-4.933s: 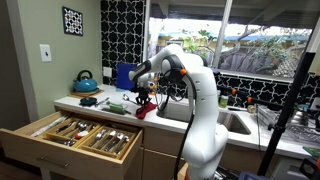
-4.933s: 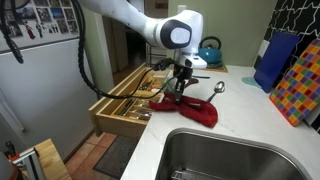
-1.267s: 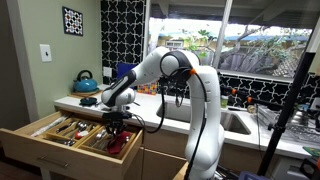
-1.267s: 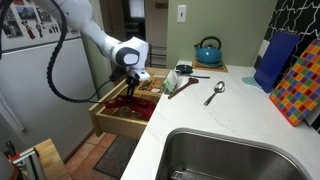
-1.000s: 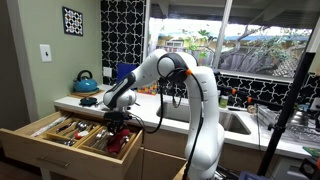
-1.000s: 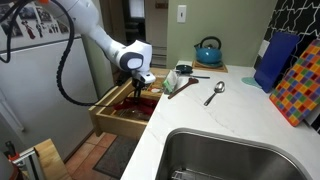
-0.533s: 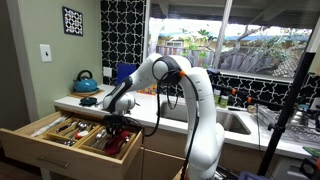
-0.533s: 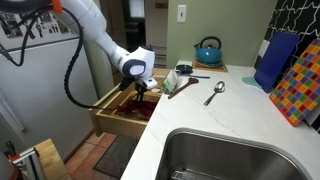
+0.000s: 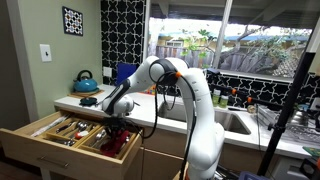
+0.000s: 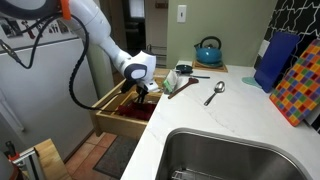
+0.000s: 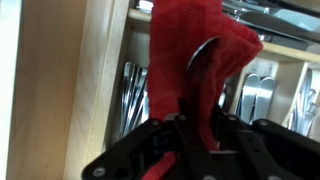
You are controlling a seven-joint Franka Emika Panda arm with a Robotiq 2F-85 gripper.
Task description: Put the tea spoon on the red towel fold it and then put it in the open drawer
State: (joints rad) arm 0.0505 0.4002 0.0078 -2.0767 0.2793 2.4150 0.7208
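Towel (image 11: 203, 72) in drawer (image 9: 48, 152), above cutlery (image 11: 134, 96)

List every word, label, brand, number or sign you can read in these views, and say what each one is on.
No text reads in any view.
Too small and blurred to read: the papers on the fridge door.
Pattern only, no letters: the framed picture on the wall.
No label shows on the red towel in the gripper or on the blue kettle.

Spoon (image 11: 207, 57): only the bowl shows; handle hidden in the red towel (image 11: 170, 45).
Gripper (image 11: 200, 128): blurred, cut off by the wrist view's bottom edge.
Cutlery (image 9: 88, 136): too small to tell apart.
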